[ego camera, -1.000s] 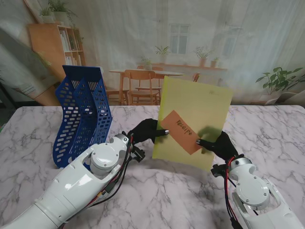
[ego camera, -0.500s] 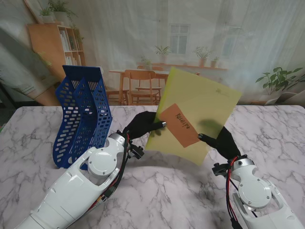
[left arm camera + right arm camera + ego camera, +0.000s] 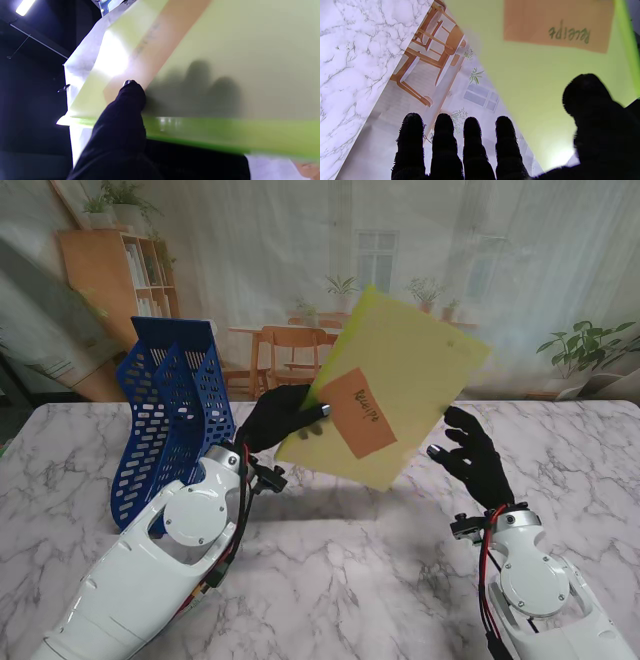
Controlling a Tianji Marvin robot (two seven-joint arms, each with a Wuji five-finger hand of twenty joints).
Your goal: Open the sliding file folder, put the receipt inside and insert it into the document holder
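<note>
The left robot hand (image 3: 272, 418) holds the yellow folder (image 3: 400, 385) up off the worktop (image 3: 330, 570), pinching its lower left edge, thumb on the near face and fingers behind. The folder is tilted, its upper corner leaning right and far. The orange receipt (image 3: 358, 413) shows through the folder's clear face near the left robot hand, its writing turned sideways. In the left wrist view the thumb (image 3: 131, 93) presses on the folder right at the receipt's (image 3: 160, 45) corner, and the shadows of the other fingers show through the sheet.

The right robot hand (image 3: 472, 457) is apart from the folder, just to its right, holding nothing with its fingers (image 3: 442, 140) spread.

The blue holder (image 3: 170, 420) stands upright on the left of the worktop, left of the left robot hand, its slots open toward the top.
</note>
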